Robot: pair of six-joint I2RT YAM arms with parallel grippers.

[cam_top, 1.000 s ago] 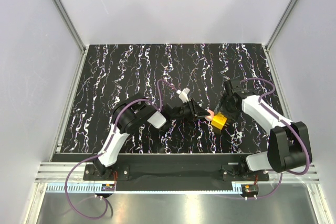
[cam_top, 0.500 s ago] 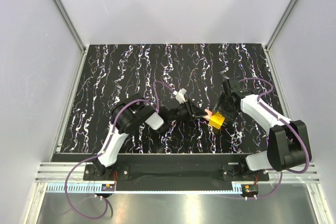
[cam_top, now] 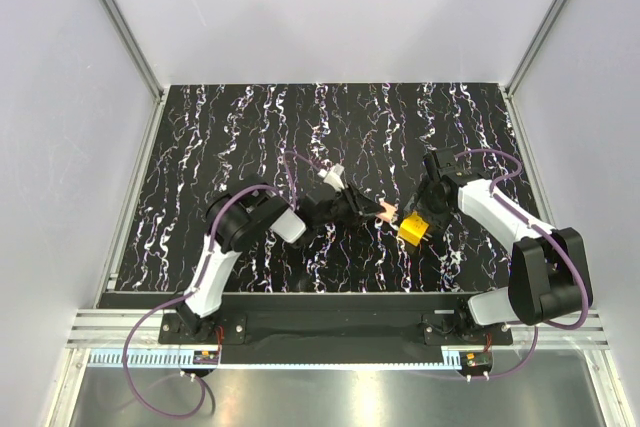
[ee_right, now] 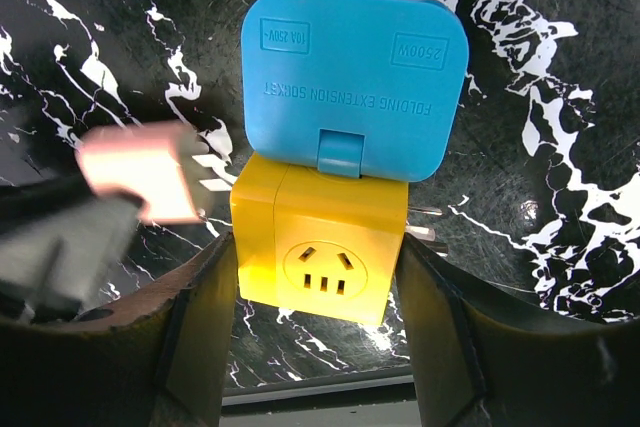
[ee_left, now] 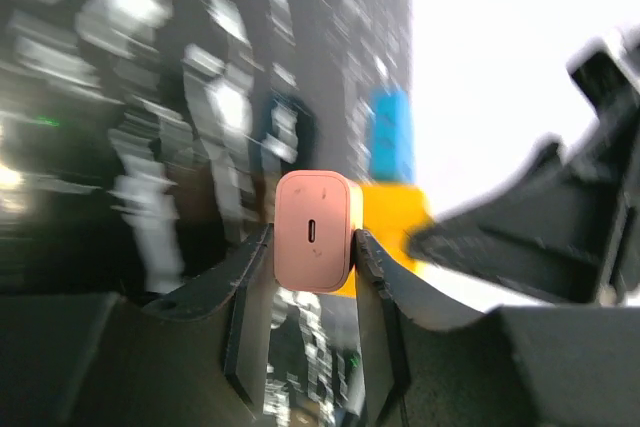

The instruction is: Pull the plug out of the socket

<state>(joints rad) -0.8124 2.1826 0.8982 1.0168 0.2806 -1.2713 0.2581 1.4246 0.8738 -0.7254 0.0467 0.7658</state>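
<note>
Plug (ee_left: 313,231) (pink, rounded) beside cubic socket (ee_right: 320,247).

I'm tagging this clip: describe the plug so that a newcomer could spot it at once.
On the black marbled table, look where the two grippers meet near the middle. The plug is the small pink block pinched in the left gripper. Unlike the yellow-and-blue socket beside it in the right gripper, it is pink with one slim port on its back.
</note>
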